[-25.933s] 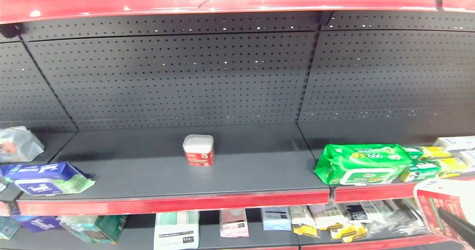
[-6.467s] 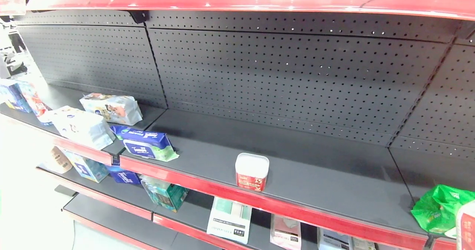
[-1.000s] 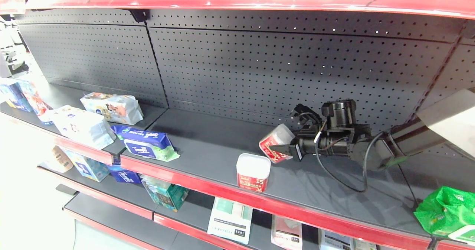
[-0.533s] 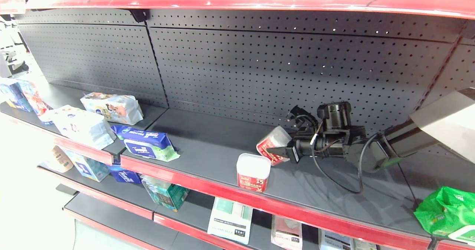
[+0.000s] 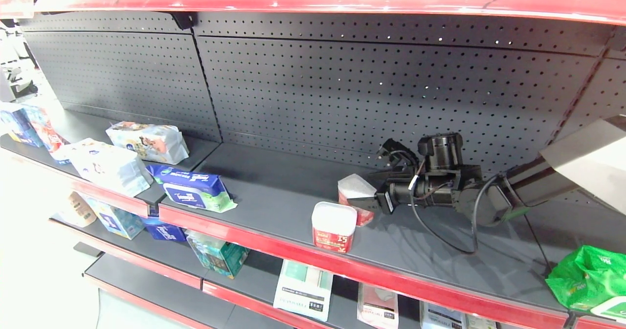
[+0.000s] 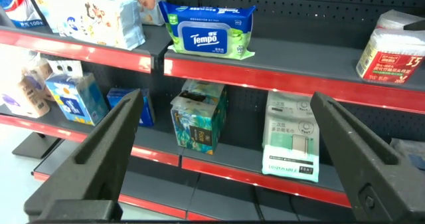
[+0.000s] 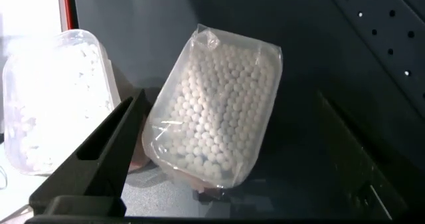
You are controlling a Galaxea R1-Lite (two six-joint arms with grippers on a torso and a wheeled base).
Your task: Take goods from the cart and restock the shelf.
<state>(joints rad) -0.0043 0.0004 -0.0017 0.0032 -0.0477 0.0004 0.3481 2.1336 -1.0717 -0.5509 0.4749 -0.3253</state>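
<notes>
Reaching in over the middle shelf (image 5: 274, 194) from the right, the right gripper (image 7: 230, 98) is spread wide with nothing clamped. The swab tub (image 5: 353, 188) sits between its fingers, base on the shelf board and top up, with the white swab heads visible through its clear wrap. One finger (image 7: 106, 157) is close against the tub's side, and I cannot tell whether it touches. The other finger is well apart from the tub.

A second tub (image 5: 334, 224) with a white lid and red label stands at the front edge of the same board. It is just in front of the swab tub and a little to its left. The gap between the two is small.

The left gripper (image 6: 226, 96) is also wide open and empty, facing the lower shelves from the aisle side. A green box (image 6: 198, 121) and a white pack (image 6: 290, 141) sit on the shelf below.

A blue wipes pack (image 5: 190, 188) lies flat at the left end of the middle board, near the front lip. Two tissue packs (image 5: 146, 142) lie on the next section to the left. A green pack (image 5: 587, 277) is on the section at the far right, well apart from both tubs.
</notes>
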